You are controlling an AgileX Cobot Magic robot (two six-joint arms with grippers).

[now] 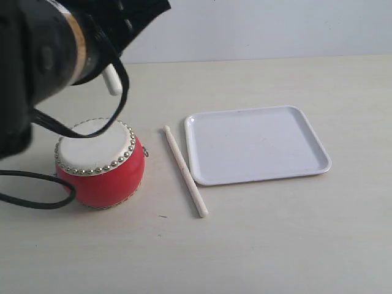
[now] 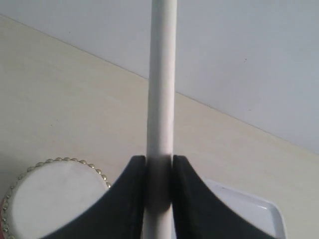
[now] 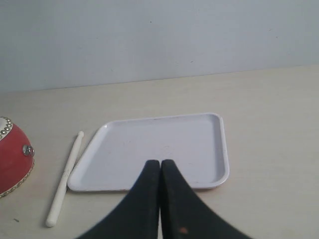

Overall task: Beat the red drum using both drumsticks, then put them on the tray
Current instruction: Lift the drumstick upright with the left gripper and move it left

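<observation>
Your left gripper (image 2: 159, 162) is clamped tight on the held drumstick (image 2: 162, 74), a black finger pressed to the shaft from either side, and the stick runs straight out past them. Beyond the fingers you can see the red drum (image 2: 55, 191) with its pale skin up, and a corner of the tray (image 2: 251, 209). Your right gripper (image 3: 160, 163) is fully closed with nothing between its fingers, pointing toward the tray over the table (image 3: 269, 99). From there the second drumstick (image 3: 65, 177) lies flat off to the drum side, in the gap between tray and drum, clear of the drum and very near the tray's corner. In the exterior view that stick runs nearly parallel to the tray's left edge, just beside it. The left arm (image 1: 37, 55) hangs above the drum with its stick end poking out, and the right gripper is out of shot. Your free right gripper looks like the one to fetch the second drumstick, and it must open, then close across the shaft, not along it.
</observation>
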